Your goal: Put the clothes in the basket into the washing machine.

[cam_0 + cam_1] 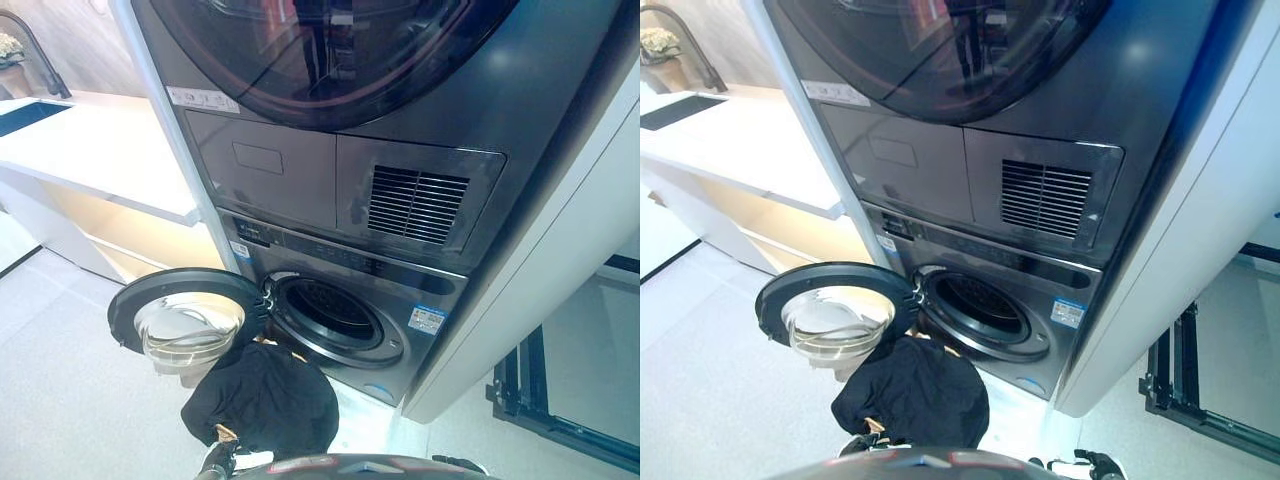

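The washing machine (400, 300) is the lower unit of a dark grey stack. Its round door (185, 315) hangs open to the left, and the drum opening (330, 312) looks dark inside. A heap of black clothes (262, 400) lies on the floor just below the opening, covering whatever is under it. Only small tan bits (226, 433) show at its near edge, so I cannot make out the basket. My left hand (222, 460) shows at the bottom edge against the near side of the heap. A sliver of my right hand (1097, 464) shows at the bottom right, away from the clothes.
A dryer with a vent grille (417, 204) sits on top of the washer. A white counter (100, 150) with a sink and a dark tap (40, 55) runs along the left. A black metal frame (560, 400) stands on the floor at the right.
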Controlling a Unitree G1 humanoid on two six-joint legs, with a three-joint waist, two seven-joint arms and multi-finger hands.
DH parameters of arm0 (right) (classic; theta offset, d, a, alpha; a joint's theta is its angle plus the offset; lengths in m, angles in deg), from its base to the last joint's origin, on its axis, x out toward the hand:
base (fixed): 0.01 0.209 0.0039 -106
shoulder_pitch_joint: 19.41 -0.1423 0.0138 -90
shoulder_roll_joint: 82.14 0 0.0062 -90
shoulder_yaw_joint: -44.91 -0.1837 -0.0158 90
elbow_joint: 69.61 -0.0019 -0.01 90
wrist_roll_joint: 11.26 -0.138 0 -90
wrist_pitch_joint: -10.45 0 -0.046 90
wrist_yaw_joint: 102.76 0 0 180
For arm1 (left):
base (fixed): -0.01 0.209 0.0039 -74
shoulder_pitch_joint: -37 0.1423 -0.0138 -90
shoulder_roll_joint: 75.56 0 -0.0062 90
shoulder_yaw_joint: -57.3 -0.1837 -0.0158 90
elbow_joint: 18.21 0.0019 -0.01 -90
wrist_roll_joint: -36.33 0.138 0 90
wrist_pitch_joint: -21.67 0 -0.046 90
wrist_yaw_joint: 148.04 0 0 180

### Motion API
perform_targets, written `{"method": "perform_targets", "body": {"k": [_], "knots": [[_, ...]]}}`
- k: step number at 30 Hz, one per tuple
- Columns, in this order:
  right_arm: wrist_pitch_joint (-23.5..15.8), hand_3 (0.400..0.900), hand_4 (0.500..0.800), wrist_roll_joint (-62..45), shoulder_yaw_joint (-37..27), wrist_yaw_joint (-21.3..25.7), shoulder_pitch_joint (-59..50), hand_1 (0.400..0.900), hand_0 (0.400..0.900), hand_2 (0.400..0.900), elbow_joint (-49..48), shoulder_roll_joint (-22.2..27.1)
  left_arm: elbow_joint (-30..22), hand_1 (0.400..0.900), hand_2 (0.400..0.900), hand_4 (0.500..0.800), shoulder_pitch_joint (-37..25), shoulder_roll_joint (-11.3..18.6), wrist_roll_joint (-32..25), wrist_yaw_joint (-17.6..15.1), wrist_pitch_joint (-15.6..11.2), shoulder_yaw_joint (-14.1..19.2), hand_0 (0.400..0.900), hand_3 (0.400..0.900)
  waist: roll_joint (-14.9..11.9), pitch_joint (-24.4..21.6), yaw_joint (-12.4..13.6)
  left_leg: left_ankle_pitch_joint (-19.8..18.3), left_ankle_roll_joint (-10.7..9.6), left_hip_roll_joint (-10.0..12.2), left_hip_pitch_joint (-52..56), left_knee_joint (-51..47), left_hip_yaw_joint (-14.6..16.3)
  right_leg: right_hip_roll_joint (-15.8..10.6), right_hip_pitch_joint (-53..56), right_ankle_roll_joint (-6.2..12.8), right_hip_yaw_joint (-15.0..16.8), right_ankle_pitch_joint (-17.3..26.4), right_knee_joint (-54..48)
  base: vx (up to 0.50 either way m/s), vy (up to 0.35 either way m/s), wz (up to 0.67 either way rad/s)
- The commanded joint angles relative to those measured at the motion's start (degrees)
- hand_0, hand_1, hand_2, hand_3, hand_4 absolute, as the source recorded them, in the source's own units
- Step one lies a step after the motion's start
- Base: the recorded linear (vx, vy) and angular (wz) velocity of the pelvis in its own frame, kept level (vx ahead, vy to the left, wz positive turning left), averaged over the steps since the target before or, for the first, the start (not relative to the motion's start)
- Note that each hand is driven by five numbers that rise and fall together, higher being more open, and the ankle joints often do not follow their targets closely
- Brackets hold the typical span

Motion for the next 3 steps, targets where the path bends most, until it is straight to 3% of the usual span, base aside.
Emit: {"method": "perform_targets", "body": {"k": [1, 3], "knots": [[-0.5, 0.900, 0.800, 0.6, 2.0, -0.1, -2.1, 0.900, 0.900, 0.900, 1.7, -1.6, 2.7, 0.900, 0.900, 0.800, -3.7, 2.5, 2.4, -0.1, -1.1, 4.4, 0.900, 0.900, -4.0, 0.0, 0.8, -2.0, 2.7, -5.5, -0.2, 0.2, 0.8, -0.7, 1.5, 3.55, 2.7, -1.5, 2.3, 0.00, 0.000, 0.00], [-0.4, 0.900, 0.800, 0.5, 2.1, -0.1, -2.3, 0.900, 0.900, 0.900, 1.6, -1.7, 2.7, 0.900, 0.900, 0.800, -3.8, 2.6, 2.3, -0.2, -1.0, 4.3, 0.900, 0.900, -4.1, -0.1, 0.8, -2.1, 2.7, -5.5, -0.1, 0.2, 0.9, -0.7, 1.7, 3.56, 2.7, -1.6, 2.3, 0.00, 0.000, 0.00]]}}
